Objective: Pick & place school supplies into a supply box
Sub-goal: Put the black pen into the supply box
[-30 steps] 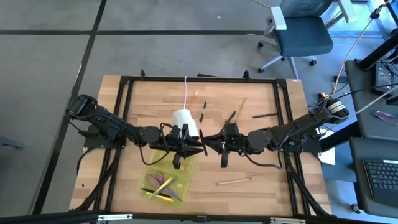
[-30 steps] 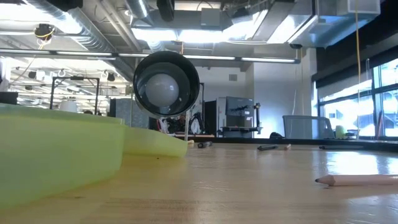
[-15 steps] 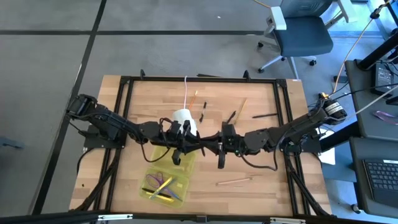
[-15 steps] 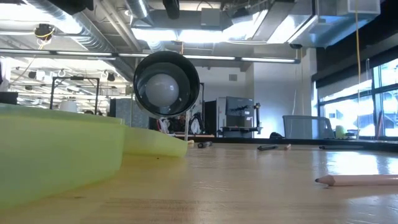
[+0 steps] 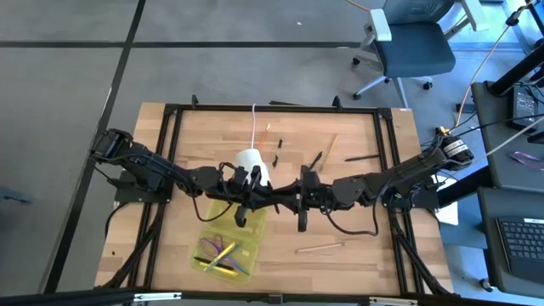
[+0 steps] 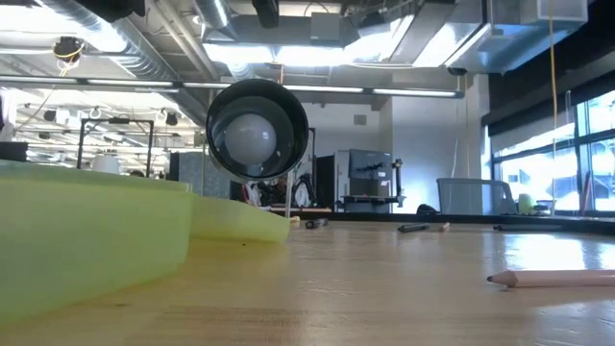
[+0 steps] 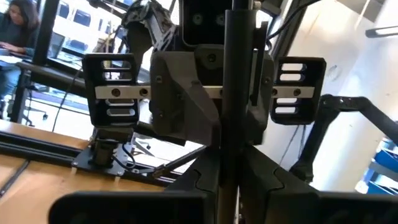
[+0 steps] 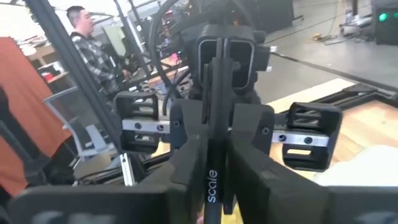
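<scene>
Mid-handover above the worktop (image 5: 357,229), I hold only my left fingers clamped on one black pen (image 5: 279,197); next, the box (image 5: 229,248).

Both grippers (image 5: 276,201) meet mid-table, blocking passage over the box (image 5: 226,246); white cylinder (image 5: 252,163) crowds the left; right table (image 5: 357,229) side open.

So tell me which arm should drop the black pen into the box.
Left. The fingers of the left gripper clamp the black pen mid-table as the right's open, and the left gripper sits nearer the yellow-green box than the right gripper does.
</scene>
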